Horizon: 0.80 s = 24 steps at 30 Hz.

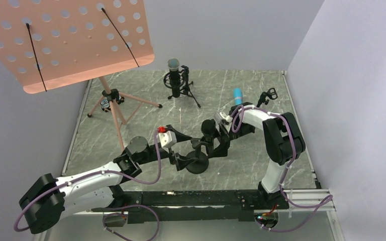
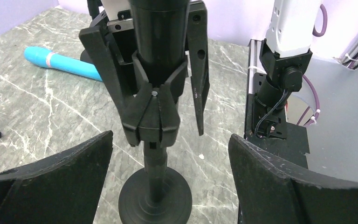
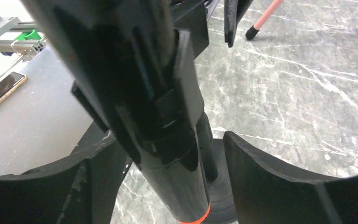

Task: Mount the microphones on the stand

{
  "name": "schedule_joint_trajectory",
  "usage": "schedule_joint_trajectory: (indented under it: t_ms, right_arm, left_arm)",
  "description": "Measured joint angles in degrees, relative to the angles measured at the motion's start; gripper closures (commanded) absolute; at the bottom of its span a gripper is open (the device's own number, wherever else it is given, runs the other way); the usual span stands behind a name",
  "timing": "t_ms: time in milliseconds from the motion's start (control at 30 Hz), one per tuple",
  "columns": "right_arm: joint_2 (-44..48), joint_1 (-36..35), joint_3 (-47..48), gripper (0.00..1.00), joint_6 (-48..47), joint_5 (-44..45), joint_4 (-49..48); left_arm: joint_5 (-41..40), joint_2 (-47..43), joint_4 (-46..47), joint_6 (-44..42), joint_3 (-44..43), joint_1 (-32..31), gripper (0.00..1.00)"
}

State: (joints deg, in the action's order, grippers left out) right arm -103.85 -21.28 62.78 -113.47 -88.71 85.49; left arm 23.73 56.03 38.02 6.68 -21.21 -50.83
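The right gripper (image 3: 168,184) is straddling the black mic (image 2: 158,32) at frame centre, apparently pressing it down into the clip (image 2: 151,116) of the stand (image 2: 154,198); whether it is squeezing I cannot tell. The left gripper (image 2: 170,137) is gaping wide around the post, probably ready to steady it. At upper centre the silver-headed mic (image 1: 174,64) is sitting in the rear stand (image 1: 176,93), and to its right the blue mic (image 1: 237,95) is lying loose, in no clip

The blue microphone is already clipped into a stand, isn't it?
No. It isn't clipped in: the blue microphone is lying flat on the table, as the left wrist view shows.
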Motion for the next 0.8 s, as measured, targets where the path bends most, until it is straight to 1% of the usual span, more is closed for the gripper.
schedule_joint_trajectory:
  t_ms: [33,67,100,333,467,667,800]
  right_arm:
    - [0.02,0.17,-0.02,0.12,0.2,-0.02,0.02]
    - [0.0,0.44,-0.13,0.02,0.15,-0.07,0.02]
    - [0.0,0.68,-0.17,0.01,0.26,-0.11,0.02]
    - [0.04,3.76,-0.31,0.0,0.5,-0.11,0.0]
    - [1.29,7.06,-0.7,0.0,0.66,-0.07,0.02]
    - [6.71,15.26,-0.72,0.0,2.51,0.57,0.0]
    - [10.49,19.34,-0.72,0.0,5.18,3.02,-0.02]
  left_arm:
    - [-0.09,-0.5,-0.07,-0.04,0.28,0.0,0.02]
    - [-0.17,-1.09,-0.26,-0.04,0.59,0.0,0.02]
    - [-0.35,-1.66,-0.52,-0.09,0.92,0.0,0.02]
    - [-1.57,-5.86,-3.87,-1.27,2.19,0.0,0.01]
    - [-3.41,-8.94,-7.43,-2.67,2.19,0.0,0.01]
    - [-6.47,-13.99,-11.26,-4.37,3.15,0.0,0.01]
    - [-7.48,-14.73,-13.11,-4.59,4.17,0.0,0.01]
